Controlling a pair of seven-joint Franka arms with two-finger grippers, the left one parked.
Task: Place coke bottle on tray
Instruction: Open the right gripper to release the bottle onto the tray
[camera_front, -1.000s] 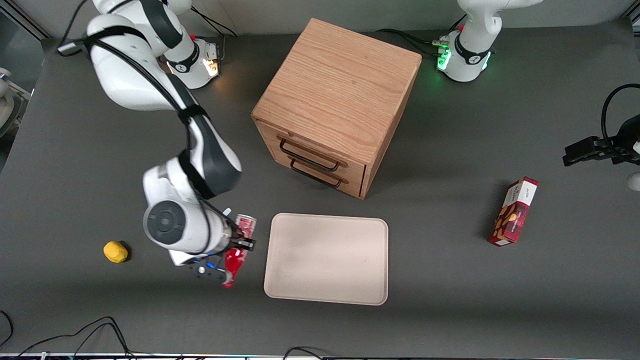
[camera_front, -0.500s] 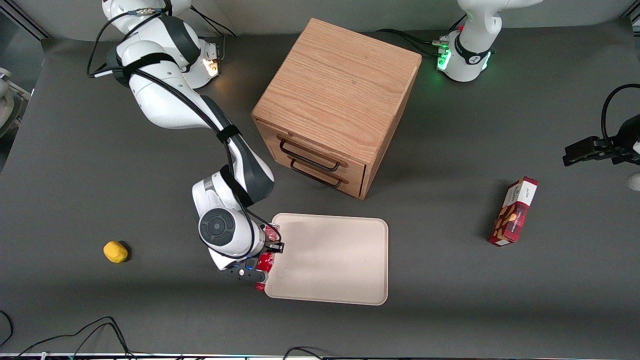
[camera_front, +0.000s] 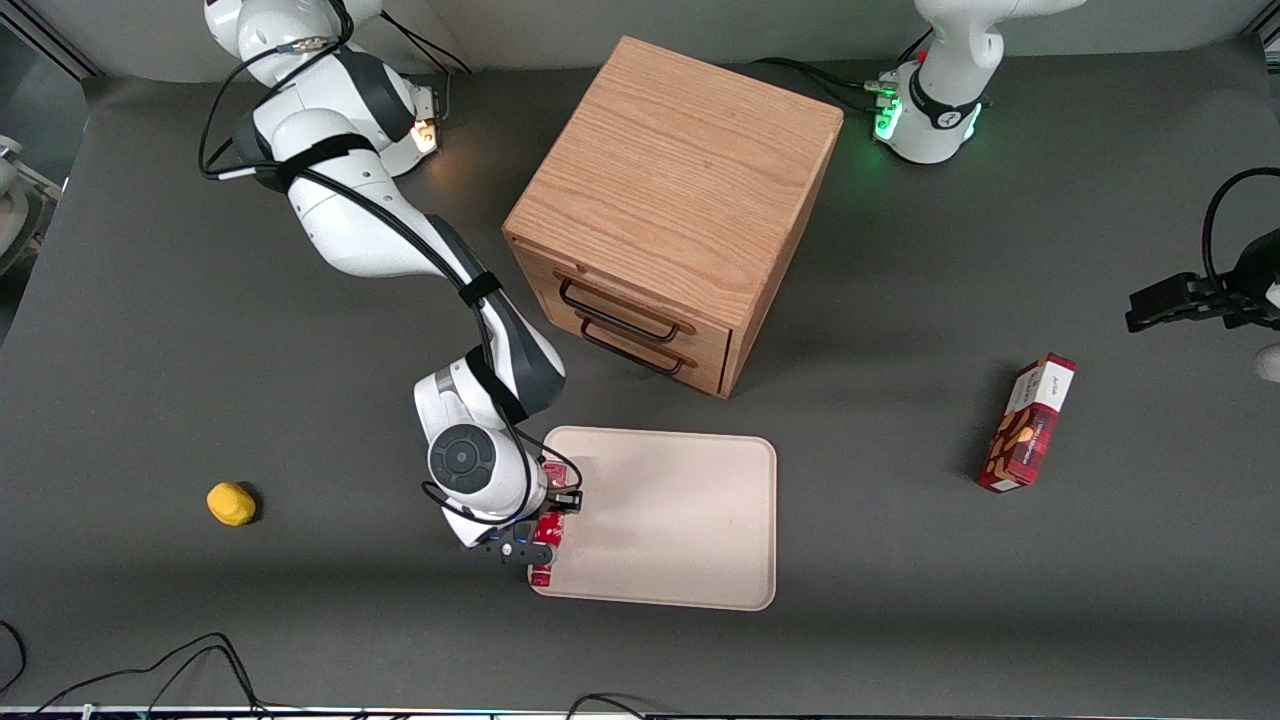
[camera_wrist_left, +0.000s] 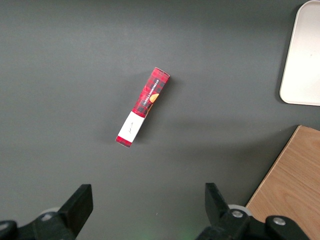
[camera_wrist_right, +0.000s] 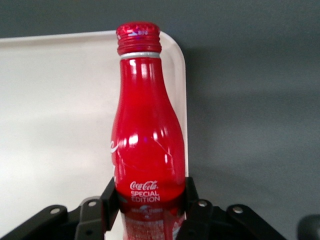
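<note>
The gripper (camera_front: 548, 522) is clenching the coke bottle (camera_wrist_right: 145, 135) over the tray's (camera_front: 680, 520) edge; the wrist is hiding much of the bottle.

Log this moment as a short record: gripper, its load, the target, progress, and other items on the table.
gripper: shut on the slim red coke bottle, above the tray's edge toward the working arm's end
target: flat pale beige rectangular tray, nothing lying on it
progress: bottle held, not yet set down
others: wooden two-drawer cabinet, red snack box, small yellow object
</note>
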